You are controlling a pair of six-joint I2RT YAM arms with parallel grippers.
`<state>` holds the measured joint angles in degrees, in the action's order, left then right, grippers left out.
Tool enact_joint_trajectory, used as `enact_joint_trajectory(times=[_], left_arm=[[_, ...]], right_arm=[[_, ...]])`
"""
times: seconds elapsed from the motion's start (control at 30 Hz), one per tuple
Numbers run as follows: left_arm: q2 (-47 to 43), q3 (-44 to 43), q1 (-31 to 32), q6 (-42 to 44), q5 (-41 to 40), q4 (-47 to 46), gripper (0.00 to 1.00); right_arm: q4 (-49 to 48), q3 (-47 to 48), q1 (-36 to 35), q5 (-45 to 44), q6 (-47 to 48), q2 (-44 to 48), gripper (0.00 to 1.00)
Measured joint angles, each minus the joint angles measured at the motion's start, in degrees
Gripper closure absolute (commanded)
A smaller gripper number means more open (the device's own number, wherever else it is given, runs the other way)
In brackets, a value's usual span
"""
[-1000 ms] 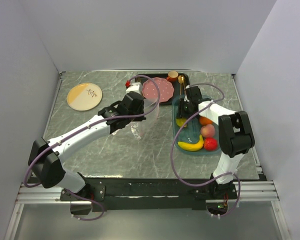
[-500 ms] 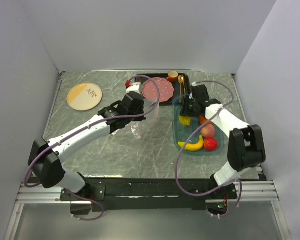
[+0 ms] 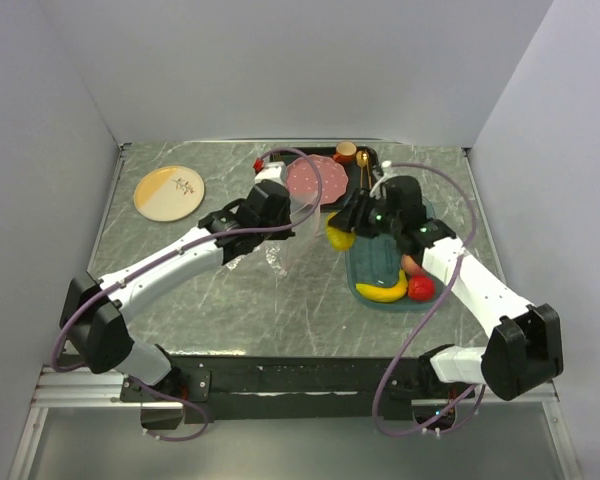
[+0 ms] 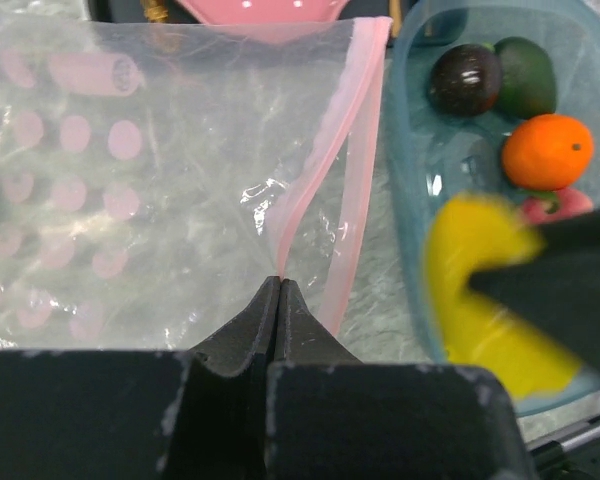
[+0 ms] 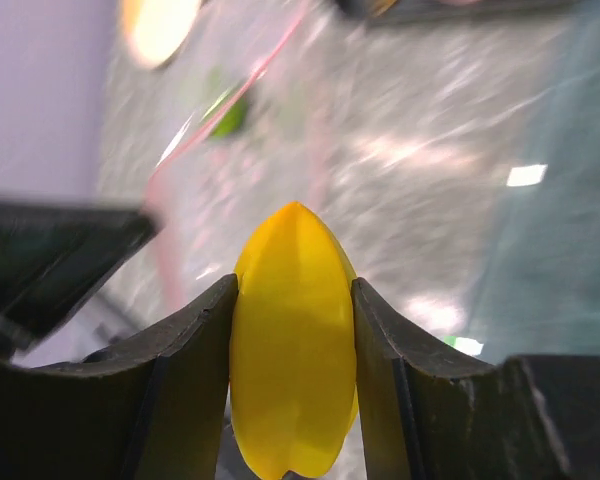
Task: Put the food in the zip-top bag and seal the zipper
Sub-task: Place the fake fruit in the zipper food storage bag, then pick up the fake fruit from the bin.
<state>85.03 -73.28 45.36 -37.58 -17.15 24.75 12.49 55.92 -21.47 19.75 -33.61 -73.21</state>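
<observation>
- Grey marbled counter (image 3: 230, 310) runs out from the arm bases between plain white walls. Nearest on it, to the right, sits a translucent blue tray (image 3: 372, 265) with the banana (image 3: 382, 291) and strawberry (image 3: 420, 287) at its near end.
- Deeper in the tray lie the orange (image 4: 547, 150), a pink fruit half hidden, and two dark ones (image 4: 465, 78). None of these is in the bag yet.
- Right gripper (image 5: 294, 285) is clamped on the yellow starfruit (image 5: 293, 380), one jaw against each flank. It holds the fruit in the air just left of the tray's rim, beside the bag. That fruit is smooth and tapered, so a jolt could make it slip out.
- Left gripper (image 4: 280, 285) is closed, pinching one strip of the pink zipper (image 4: 355, 150) and lifting it. The zip-top bag (image 4: 160, 200) hangs from this gripper between the arms, its mouth at the top.
- The two strips stand close together, so the gap looks narrow. The starfruit could catch the lip, shove the light bag away, or tug the strip out of the pinch. The grippers are also near enough to bump.
- Farthest off are a pink dotted plate (image 3: 317, 181), gold cutlery (image 3: 362, 165) and a tan plate (image 3: 168, 192).
- No brand or label shows anywhere. The tan plate bears a small dark mark, too small to read.
</observation>
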Motion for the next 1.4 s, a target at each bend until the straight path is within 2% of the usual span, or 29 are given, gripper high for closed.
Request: enact_joint_trajectory(times=[0.2,0.43,0.73,0.77,0.8,0.87,0.9,0.97,1.03,1.1,1.27,1.4], left_arm=[[2.12,-2.71,-0.02,-0.33,0.83,-0.11,0.99],[2.12,-2.71,-0.07,-1.07,1.64,-0.07,0.99],[1.77,-1.95,-0.07,-1.11,4.24,-1.79,0.99],[1.49,-1.57,-0.07,-1.14,4.46,-1.90,0.99],[1.22,-1.18,-0.07,-1.14,4.63,-2.10,0.99],[0.92,-0.87,-0.09,-1.14,4.79,-2.23,0.99],[0.83,-0.87,-0.11,-1.14,4.81,-2.38,0.99],[0.79,-0.87,-0.13,-1.11,4.76,-2.40,0.99],[0.72,-0.87,-0.13,-1.11,4.66,-2.43,0.99],[0.57,-0.87,-0.13,-1.14,4.39,-2.60,0.99],[0.48,-0.87,-0.15,-1.11,4.22,-2.62,0.99],[0.48,-0.85,-0.15,-1.11,3.76,-2.62,0.99]], right_arm=[[-4.90,-2.71,-1.97,5.33,-5.79,-0.11,0.91],[-9.49,-2.67,-3.19,7.41,-8.87,-1.22,0.89],[-12.90,0.66,-4.55,5.73,-10.47,-11.96,0.87],[-13.07,2.21,-4.59,5.70,-10.49,-13.81,0.83],[-13.64,3.61,-4.68,5.60,-10.54,-15.41,0.66],[-14.93,5.27,-4.81,5.57,-10.82,-17.44,0.48],[-15.04,6.08,-4.92,5.42,-10.93,-18.21,0.27],[-15.41,6.78,-5.14,4.96,-11.26,-18.99,0.25],[-15.21,6.67,-5.18,4.31,-10.91,-18.91,0.18],[-14.84,6.58,-5.18,3.43,-10.64,-18.60,0.14],[-11.30,5.38,-5.16,0.55,-8.94,-14.40,0.13],[-5.70,3.26,-3.76,-4.55,-5.88,-6.08,0.13]])
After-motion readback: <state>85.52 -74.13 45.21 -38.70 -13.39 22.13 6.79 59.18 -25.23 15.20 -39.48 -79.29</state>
